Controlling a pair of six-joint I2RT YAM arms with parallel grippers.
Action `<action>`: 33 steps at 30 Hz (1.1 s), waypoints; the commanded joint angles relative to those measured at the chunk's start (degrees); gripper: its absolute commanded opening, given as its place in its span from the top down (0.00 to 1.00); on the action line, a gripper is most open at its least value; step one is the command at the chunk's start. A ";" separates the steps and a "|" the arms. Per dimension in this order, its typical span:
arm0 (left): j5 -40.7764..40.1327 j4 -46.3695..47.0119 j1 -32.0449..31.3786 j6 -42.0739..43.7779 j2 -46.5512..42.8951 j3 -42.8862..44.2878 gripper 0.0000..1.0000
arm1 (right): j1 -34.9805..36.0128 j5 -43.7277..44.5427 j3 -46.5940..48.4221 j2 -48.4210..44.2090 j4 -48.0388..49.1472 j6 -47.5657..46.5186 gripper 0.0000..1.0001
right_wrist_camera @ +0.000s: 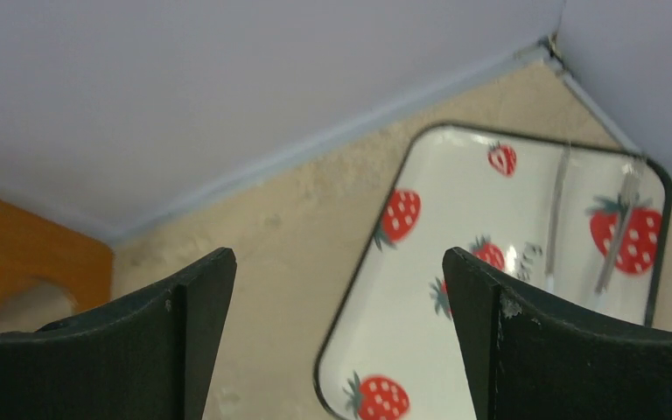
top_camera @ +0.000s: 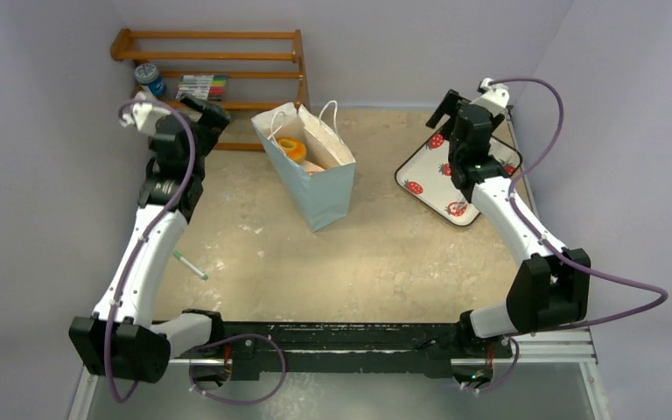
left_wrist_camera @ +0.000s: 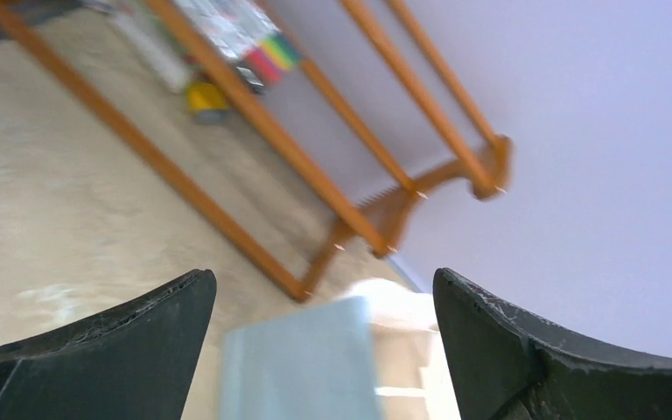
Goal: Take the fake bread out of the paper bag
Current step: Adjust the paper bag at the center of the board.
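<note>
Between lilac walls [top_camera: 385, 44], beige table [top_camera: 385, 254], left end effector [left_wrist_camera: 322, 284] wide, right end effector [right_wrist_camera: 339, 262] wide

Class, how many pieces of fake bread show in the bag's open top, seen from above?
2: an orange bagel at the left of the opening, and a tan piece just right of it. More may lie hidden deeper in the bag.

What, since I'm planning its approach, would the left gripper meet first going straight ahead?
Probably the paper bag, seen low and centred ahead of the open left gripper; depth is unclear, and the wooden rack lies beyond.
</note>
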 commanded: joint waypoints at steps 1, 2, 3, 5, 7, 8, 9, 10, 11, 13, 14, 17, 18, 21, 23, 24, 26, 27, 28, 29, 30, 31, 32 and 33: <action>8.86 -10.25 -3.66 0.47 7.80 13.66 0.04 | 1.11 3.47 -1.56 -2.40 -16.15 5.22 0.10; 9.30 -11.99 -4.21 0.32 9.38 15.64 0.04 | 1.12 3.68 -1.91 -2.69 -17.57 5.57 0.10; 9.67 -13.00 -4.59 0.25 10.70 16.95 0.04 | 1.12 3.64 -2.06 -2.83 -19.02 5.83 0.10; 11.25 -13.77 -4.70 0.06 13.01 18.90 0.04 | 1.12 3.11 -1.50 -2.45 -21.30 6.08 0.10; 11.97 -15.03 -4.78 -0.05 15.38 21.22 0.04 | 1.12 3.36 -0.32 -1.79 -23.46 6.78 0.10; 12.25 -15.34 -4.74 -0.14 16.43 22.09 0.04 | 1.12 3.48 0.27 -1.52 -24.49 7.11 0.09; 12.38 -15.65 -4.78 -0.08 17.47 23.00 0.04 | 1.12 3.60 0.71 -1.33 -25.26 7.34 0.09; 12.35 -16.15 -4.79 -0.02 18.55 24.01 0.04 | 1.12 3.81 0.95 -1.19 -25.87 7.48 0.09; 12.75 -16.51 -4.79 -0.06 19.48 24.88 0.03 | 1.12 4.14 1.10 -1.11 -26.68 7.77 0.09; 14.14 -17.34 -4.87 0.05 21.25 26.38 0.03 | 1.12 4.40 1.12 -1.18 -27.09 7.84 0.09; 14.78 -18.33 -4.92 0.09 22.29 27.35 0.03 | 1.12 4.49 1.08 -1.20 -27.22 7.77 0.09; 16.54 -21.49 -5.24 0.31 24.46 29.67 0.03 | 1.12 4.82 0.82 -1.18 -27.70 8.02 0.08; 17.13 -22.65 -5.37 0.42 24.97 30.31 0.03 | 1.12 4.88 0.66 -1.18 -27.95 8.12 0.08; 18.71 -26.77 -5.99 0.92 26.02 32.23 0.03 | 1.12 5.45 0.54 -1.01 -29.07 8.58 0.07; 18.75 -28.80 -6.65 1.44 26.41 32.90 0.03 | 1.12 6.10 0.62 -1.01 -29.72 8.86 0.07; 18.73 -29.76 -7.03 1.72 26.53 32.92 0.03 | 1.12 6.16 0.70 -0.96 -30.05 9.14 0.07; 18.49 -31.44 -7.99 1.88 27.02 32.82 0.03 | 1.12 6.36 1.07 -0.65 -30.65 9.41 0.07; 18.26 -31.87 -8.59 1.94 27.16 32.47 0.03 | 1.12 6.41 1.34 -0.39 -31.00 9.48 0.07; 17.93 -31.93 -9.39 1.90 27.14 31.67 0.03 | 1.12 6.43 1.62 -0.08 -31.28 9.51 0.07; 17.59 -31.65 -9.85 1.87 27.17 31.06 0.03 | 1.12 6.45 1.81 0.26 -31.52 9.51 0.07; 17.42 -31.34 -10.24 1.74 27.20 30.40 0.05 | 1.12 6.41 2.06 0.71 -31.73 9.50 0.07; 17.30 -31.11 -10.50 1.66 27.32 29.94 0.06 | 1.12 6.21 2.16 1.20 -31.76 9.30 0.07; 17.17 -30.79 -10.72 1.69 27.39 29.36 0.08 | 1.12 5.80 2.32 1.72 -31.75 8.96 0.07; 17.08 -30.59 -10.90 1.69 27.46 29.08 0.10 | 1.12 5.46 2.61 2.70 -31.96 8.77 0.07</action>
